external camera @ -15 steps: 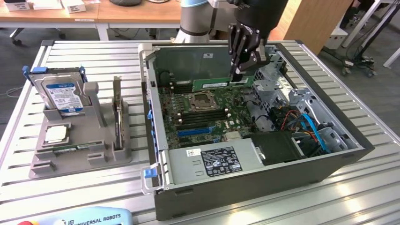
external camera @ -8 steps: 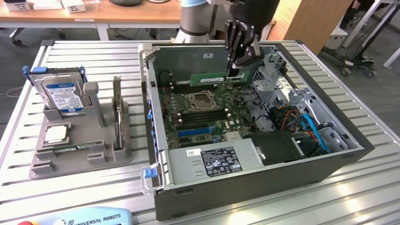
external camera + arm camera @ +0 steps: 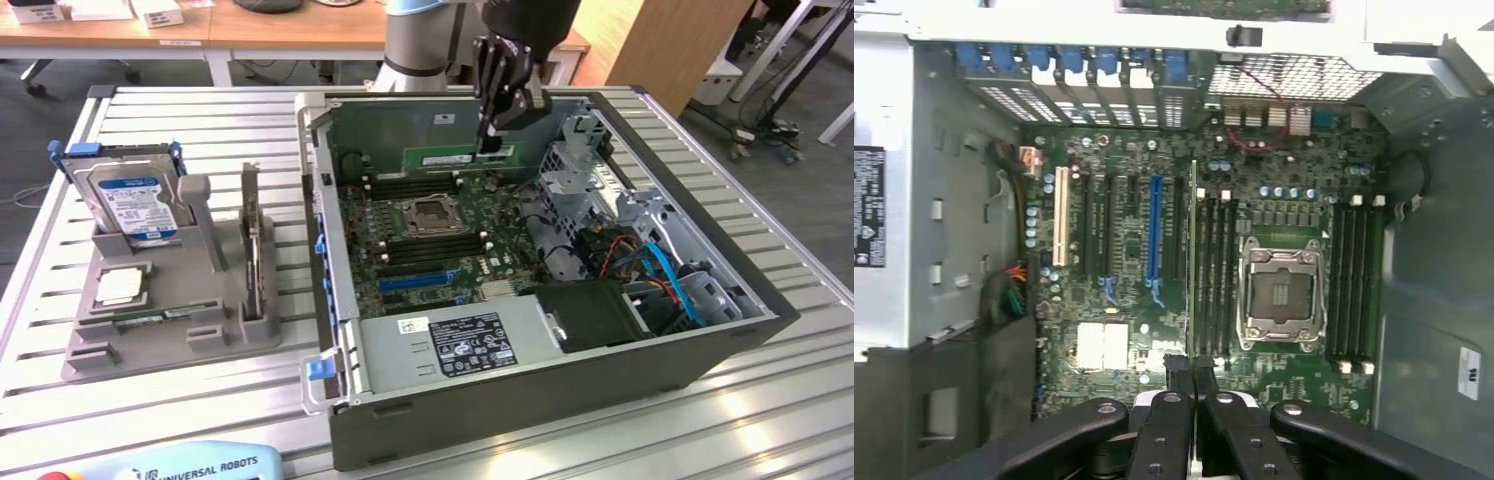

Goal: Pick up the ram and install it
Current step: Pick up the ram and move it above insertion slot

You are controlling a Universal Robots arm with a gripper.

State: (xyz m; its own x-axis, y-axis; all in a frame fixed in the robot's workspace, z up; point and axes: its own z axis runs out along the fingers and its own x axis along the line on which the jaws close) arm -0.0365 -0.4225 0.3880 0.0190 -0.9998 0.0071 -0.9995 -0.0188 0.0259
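The gripper (image 3: 491,143) is pressed together on the ram (image 3: 443,157), pinching the stick between its ends so that it juts out level on both sides, further towards the exterior view's left. The ram hangs in the air over the open case (image 3: 534,400), clear of the motherboard (image 3: 427,255) and not seated in any slot. In the wrist view the ram (image 3: 1192,260) appears edge-on as a thin line running out from the gripper (image 3: 1194,372). There it lies just beside a bank of memory slots (image 3: 1218,270), between that bank and the blue expansion slot (image 3: 1154,230). The CPU socket (image 3: 1282,290) sits on the far side of the same bank, with its cover frame closed. On the exterior view's left, well apart from the case, a grey tray (image 3: 174,340) rests on the slatted table (image 3: 134,410). The tray holds an upright hard drive (image 3: 134,205) and a square processor (image 3: 120,285).
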